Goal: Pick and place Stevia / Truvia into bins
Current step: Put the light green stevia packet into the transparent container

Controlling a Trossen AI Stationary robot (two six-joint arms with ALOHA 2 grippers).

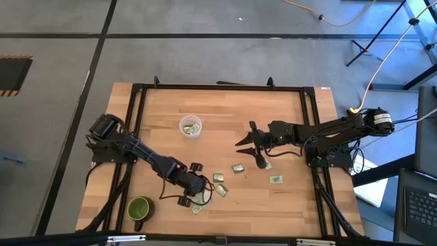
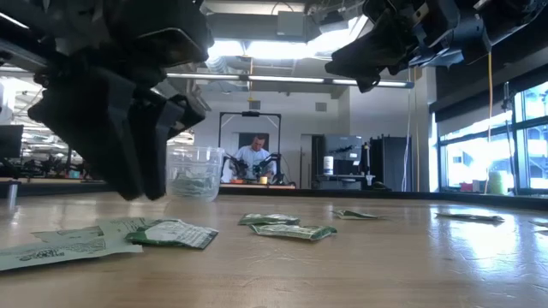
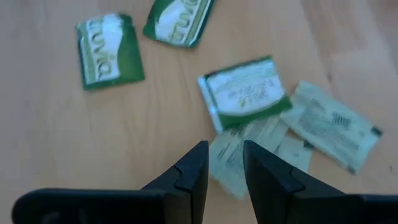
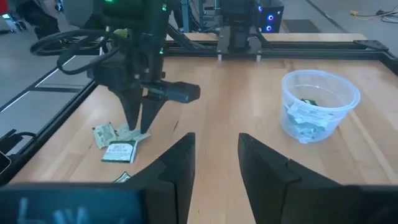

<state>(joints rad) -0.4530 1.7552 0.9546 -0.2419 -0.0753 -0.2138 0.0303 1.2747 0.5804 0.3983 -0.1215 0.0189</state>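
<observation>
A robotics lab; the wooden table (image 1: 205,102) sits in a black metal frame (image 1: 218,87) on a grey concrete floor (image 1: 205,55) marked with dark lines; a yellow cable (image 1: 341,22) and a tripod leg (image 1: 372,44) lie beyond it; the low view shows exposed ceiling ducts (image 2: 257,64), large windows (image 2: 514,137), equipment racks (image 2: 342,167), and a seated person (image 2: 255,158) at another robot station.

You have a wooden table (image 1: 287,198) of pale planks, smooth with a soft sheen. The sachets (image 3: 245,93) look like thin, slightly crinkled paper, printed green and white. The cup (image 4: 319,104) is clear, glossy plastic. The left gripper (image 3: 225,180) fingers look like matt black plastic.
</observation>
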